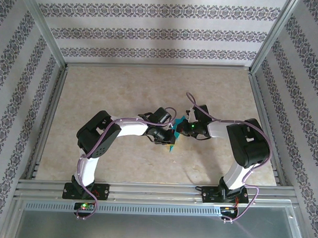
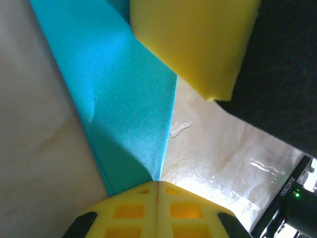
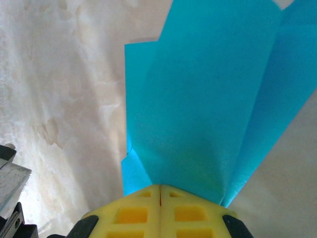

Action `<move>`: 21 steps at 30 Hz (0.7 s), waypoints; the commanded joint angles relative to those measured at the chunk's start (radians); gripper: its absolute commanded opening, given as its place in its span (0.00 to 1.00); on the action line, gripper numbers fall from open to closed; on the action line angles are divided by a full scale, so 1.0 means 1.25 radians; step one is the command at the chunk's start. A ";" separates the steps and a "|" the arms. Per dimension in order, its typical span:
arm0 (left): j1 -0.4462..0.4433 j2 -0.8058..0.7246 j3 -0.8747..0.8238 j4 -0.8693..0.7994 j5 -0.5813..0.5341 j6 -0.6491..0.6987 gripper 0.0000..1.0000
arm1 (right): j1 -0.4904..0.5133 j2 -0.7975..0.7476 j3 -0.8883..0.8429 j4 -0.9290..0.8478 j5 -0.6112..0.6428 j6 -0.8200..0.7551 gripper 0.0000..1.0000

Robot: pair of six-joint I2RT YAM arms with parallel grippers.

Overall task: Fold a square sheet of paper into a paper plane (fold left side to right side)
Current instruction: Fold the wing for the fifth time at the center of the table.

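Note:
The teal-blue paper (image 1: 172, 145) is folded into a narrow, layered strip, held up between the two grippers at the middle of the table. In the left wrist view the paper (image 2: 129, 109) runs from the top left down to my left gripper (image 2: 157, 184), whose yellow fingers are pressed together on its tip. A yellow finger (image 2: 193, 39) of the right gripper overlaps its upper end. In the right wrist view the creased paper (image 3: 208, 99) fans upward out of my right gripper (image 3: 160, 188), which is shut on it. From above, the left gripper (image 1: 169, 134) and right gripper (image 1: 184, 128) nearly touch.
The beige tabletop (image 1: 123, 91) lies under both arms, bounded by metal rails (image 1: 146, 189) and patterned walls. The right gripper's black body (image 2: 282, 64) crowds the right of the left wrist view. A small clear smear (image 2: 181, 129) sits on the table beside the paper.

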 commanded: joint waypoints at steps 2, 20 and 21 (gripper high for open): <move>-0.004 0.011 -0.044 -0.118 -0.035 0.000 0.00 | -0.045 0.039 0.038 -0.007 0.087 -0.040 0.00; -0.004 0.007 -0.047 -0.110 -0.033 -0.003 0.00 | -0.140 0.116 0.161 -0.063 0.070 -0.064 0.00; -0.004 0.007 -0.048 -0.108 -0.033 -0.005 0.00 | -0.144 0.119 0.167 -0.064 0.068 -0.064 0.00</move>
